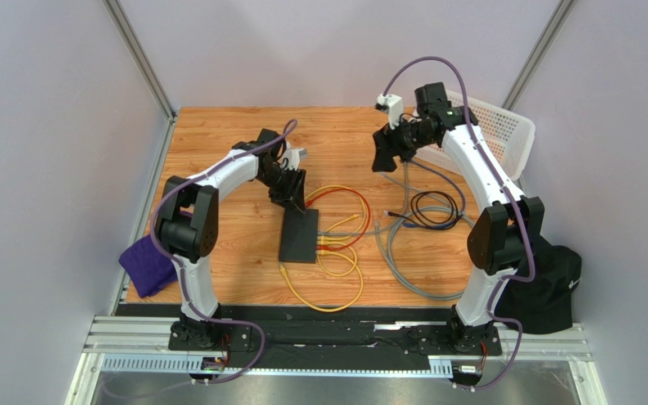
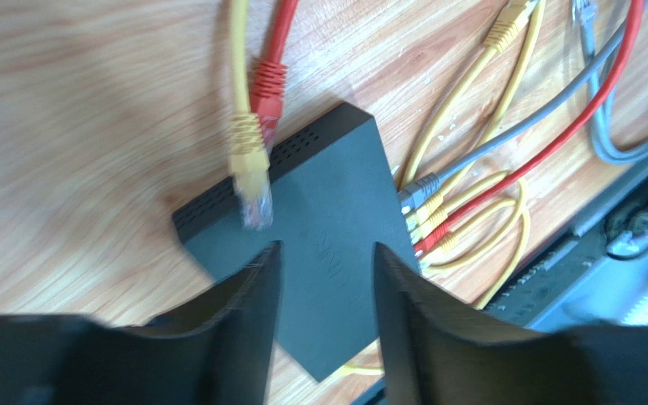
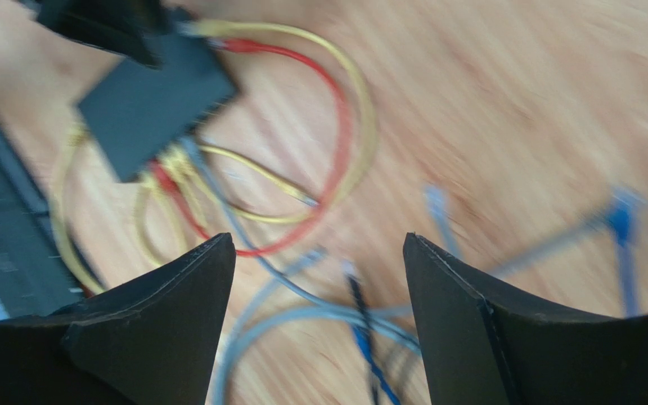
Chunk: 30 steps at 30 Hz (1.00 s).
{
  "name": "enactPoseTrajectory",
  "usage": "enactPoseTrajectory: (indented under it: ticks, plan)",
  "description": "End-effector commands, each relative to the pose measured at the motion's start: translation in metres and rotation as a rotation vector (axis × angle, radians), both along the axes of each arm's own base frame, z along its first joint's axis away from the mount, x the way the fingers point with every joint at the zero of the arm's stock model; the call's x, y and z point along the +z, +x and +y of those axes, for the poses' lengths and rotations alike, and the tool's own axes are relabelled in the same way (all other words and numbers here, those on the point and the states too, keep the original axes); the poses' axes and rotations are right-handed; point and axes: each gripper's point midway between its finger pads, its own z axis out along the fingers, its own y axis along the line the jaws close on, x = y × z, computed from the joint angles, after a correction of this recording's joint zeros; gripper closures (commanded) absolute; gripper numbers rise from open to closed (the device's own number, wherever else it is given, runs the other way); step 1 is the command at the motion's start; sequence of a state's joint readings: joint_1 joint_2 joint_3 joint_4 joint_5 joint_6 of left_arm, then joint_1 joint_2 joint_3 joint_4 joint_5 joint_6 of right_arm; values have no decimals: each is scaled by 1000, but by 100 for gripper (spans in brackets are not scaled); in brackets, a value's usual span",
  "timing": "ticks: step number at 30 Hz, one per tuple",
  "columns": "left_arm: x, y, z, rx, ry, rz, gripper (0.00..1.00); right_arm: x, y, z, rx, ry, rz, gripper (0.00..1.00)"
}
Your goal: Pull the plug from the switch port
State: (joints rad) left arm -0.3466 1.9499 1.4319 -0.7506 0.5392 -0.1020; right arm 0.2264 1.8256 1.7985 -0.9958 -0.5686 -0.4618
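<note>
The switch point(image 1: 299, 235) is a flat black box in the middle of the wooden table. Grey, yellow and red plugs point(image 2: 424, 218) sit in the ports along its right edge. My left gripper point(image 2: 326, 246) hovers over the switch point(image 2: 327, 253), open, with nothing between its fingers. A loose yellow plug point(image 2: 251, 181) rests on the switch's far edge, and a red plug point(image 2: 266, 89) lies beside it. My right gripper point(image 1: 382, 156) is raised at the back right, well away from the switch. In the blurred right wrist view it point(image 3: 317, 240) is open wide and empty above loose cables.
A white basket point(image 1: 496, 135) stands at the back right. A purple cloth point(image 1: 148, 263) hangs at the table's left edge and a black cap point(image 1: 547, 287) lies off its right side. Grey cable loops point(image 1: 412, 270) and a black cable coil point(image 1: 433, 209) lie right of the switch.
</note>
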Motion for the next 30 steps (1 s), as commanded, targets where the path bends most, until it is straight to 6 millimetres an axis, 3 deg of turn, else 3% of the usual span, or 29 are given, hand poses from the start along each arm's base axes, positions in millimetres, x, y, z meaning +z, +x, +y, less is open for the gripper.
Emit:
enactPoseTrajectory:
  ticks: [1,3,6,13,17,30]
  plan:
    - [45,2,17,19,63,-169,41,-5,-39,82,178,239,195,24]
    - [48,-4,22,26,72,-190,37,-30,-53,106,234,216,270,35]
    - [38,-14,34,36,115,-193,33,-65,-62,128,241,147,344,43]
    - [20,-23,35,17,111,-166,33,-114,-79,148,257,131,488,42]
    - [2,-23,31,-1,111,-110,41,-128,-80,155,271,132,521,43]
    - [-36,-21,27,-6,129,33,46,-161,-101,173,343,157,639,46]
